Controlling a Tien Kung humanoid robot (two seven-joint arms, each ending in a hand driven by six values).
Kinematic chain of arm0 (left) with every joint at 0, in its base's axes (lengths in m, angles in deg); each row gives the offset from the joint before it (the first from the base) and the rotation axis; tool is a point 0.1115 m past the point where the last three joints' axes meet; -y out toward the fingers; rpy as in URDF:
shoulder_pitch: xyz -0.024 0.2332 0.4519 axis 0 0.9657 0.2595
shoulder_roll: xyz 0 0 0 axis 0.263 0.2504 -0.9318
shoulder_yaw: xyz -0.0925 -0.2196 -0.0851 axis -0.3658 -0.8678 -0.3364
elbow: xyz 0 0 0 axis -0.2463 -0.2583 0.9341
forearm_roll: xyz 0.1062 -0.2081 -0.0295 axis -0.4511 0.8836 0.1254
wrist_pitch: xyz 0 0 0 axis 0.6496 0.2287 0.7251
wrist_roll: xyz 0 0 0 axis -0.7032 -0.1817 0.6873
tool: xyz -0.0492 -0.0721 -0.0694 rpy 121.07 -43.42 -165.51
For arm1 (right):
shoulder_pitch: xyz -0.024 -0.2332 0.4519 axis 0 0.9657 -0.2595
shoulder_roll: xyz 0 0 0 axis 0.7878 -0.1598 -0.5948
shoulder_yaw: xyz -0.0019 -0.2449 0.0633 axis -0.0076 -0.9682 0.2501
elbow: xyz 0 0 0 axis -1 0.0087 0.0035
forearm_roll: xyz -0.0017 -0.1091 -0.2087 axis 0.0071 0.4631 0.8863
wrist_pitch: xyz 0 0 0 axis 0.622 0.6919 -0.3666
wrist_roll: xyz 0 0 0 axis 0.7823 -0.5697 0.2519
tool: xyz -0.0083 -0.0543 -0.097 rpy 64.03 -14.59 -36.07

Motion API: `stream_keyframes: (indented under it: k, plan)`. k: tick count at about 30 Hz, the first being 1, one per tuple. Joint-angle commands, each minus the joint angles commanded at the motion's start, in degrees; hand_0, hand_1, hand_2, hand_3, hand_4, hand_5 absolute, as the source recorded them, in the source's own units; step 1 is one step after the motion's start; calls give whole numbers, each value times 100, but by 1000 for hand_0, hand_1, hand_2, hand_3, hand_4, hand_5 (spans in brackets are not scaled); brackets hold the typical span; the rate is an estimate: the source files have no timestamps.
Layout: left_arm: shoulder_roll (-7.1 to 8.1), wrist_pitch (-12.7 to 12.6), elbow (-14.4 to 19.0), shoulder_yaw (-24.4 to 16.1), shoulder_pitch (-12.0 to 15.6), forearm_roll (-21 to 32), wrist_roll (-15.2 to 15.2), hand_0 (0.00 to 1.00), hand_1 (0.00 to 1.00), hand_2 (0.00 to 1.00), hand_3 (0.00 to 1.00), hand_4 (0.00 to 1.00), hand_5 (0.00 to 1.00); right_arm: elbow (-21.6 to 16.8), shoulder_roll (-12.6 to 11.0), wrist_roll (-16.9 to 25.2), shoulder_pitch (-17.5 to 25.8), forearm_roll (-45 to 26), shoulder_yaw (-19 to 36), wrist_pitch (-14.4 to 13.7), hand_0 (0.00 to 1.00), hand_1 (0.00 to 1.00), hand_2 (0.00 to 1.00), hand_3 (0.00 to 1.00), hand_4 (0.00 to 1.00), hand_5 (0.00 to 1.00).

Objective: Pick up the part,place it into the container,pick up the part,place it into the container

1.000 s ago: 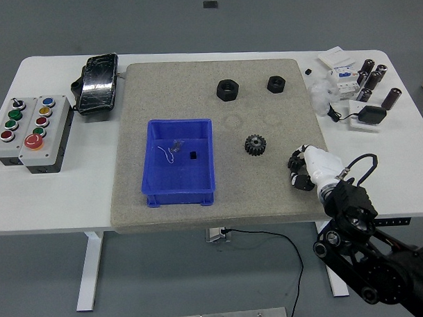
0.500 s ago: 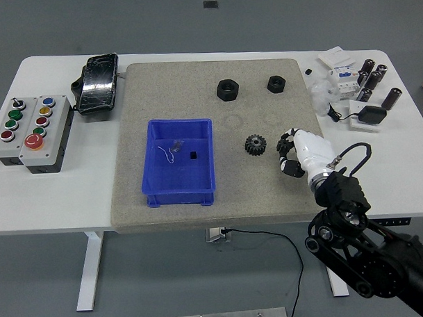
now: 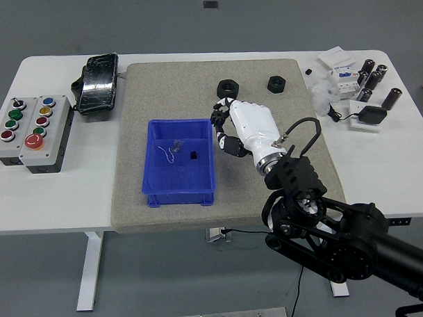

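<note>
The black-tipped fingers (image 3: 223, 123) of the right hand (image 3: 246, 129) are curled downward over the mat, just right of the blue container (image 3: 179, 162), but from here I cannot tell whether they are clenched on anything; the gear-shaped part is hidden under the white palm or out of sight. The hand sits between the container's right wall and the middle of the grey mat (image 3: 218, 137), its fingertips close to the larger black nut (image 3: 227, 88) that lies just beyond them. A smaller black nut (image 3: 276, 83) rests further right near the mat's far edge. Behind the hand, the black right arm (image 3: 325, 224) runs down to the lower right corner. Inside the container lie a small black piece (image 3: 193, 155) and a bit of clear wrapping with a white thread (image 3: 173, 149). On the white table (image 3: 53, 199), a button box (image 3: 30, 130) sits at the left, a black pouch (image 3: 98, 82) at the far left of the mat, and cylinders and small boxes (image 3: 355, 84) clutter the far right.
</note>
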Motion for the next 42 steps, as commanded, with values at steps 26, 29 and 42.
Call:
stream_keyframes:
  k: [26, 29, 42]
  plan:
    - [-7, 8, 0, -6, -33, -42, 13, 630, 553, 531, 608, 662, 381, 211, 347, 0, -433, -316, -886, 411, 755, 806, 803, 726, 667, 194]
    - [-2, 8, 0, 11, -26, -29, 11, 630, 552, 531, 608, 662, 382, 203, 335, 0, -421, -250, -834, 390, 759, 808, 804, 730, 681, 192]
    - [-10, 4, 0, 42, -1, 11, 4, 630, 553, 532, 609, 662, 379, 724, 41, 0, -176, -294, 170, 310, 753, 802, 805, 739, 702, 197]
